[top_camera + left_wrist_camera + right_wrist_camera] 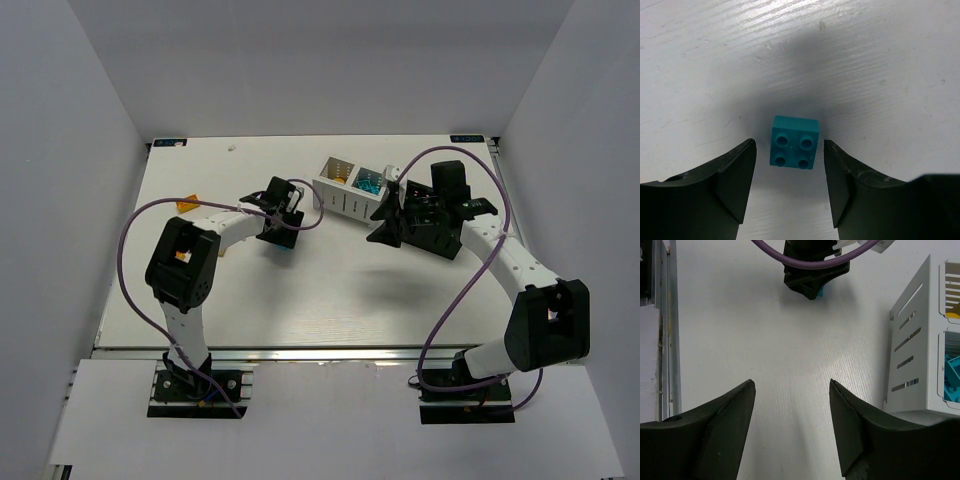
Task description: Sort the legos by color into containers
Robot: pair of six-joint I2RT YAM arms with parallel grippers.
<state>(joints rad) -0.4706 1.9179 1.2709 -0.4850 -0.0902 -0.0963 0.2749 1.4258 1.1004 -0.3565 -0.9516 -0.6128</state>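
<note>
**Left fingers** [735, 175]: spread, one on each side of a cyan brick [794, 142]. There is a gap on both sides and nothing is gripped. The brick sits studs-up on the counter [880, 60], roughly square to the fingers. You probably lined up this way so they close on two flat faces.

**Right fingers** [725, 420]: also spread, with bare counter between them and nothing held. They hang just beside the white container [912, 340], at its near right. My guess is you are holding this arm back so the left one has a free path to the box.

**Container:** one compartment holds cyan bricks [952, 377], and the one beside it holds something yellow-orange. The brick under your left fingers should go in with the cyan ones.

**Views:**
- Only the left wrist view shows the gaps beside the brick. From above, the wrist covers it almost entirely.
- The right wrist view shows the slotted wall and the contents up close.
- The top view, like the right wrist view, shows that the brick lies near, to the left of the container. It also shows a loose orange brick [186, 207] well apart at the far left.
</note>
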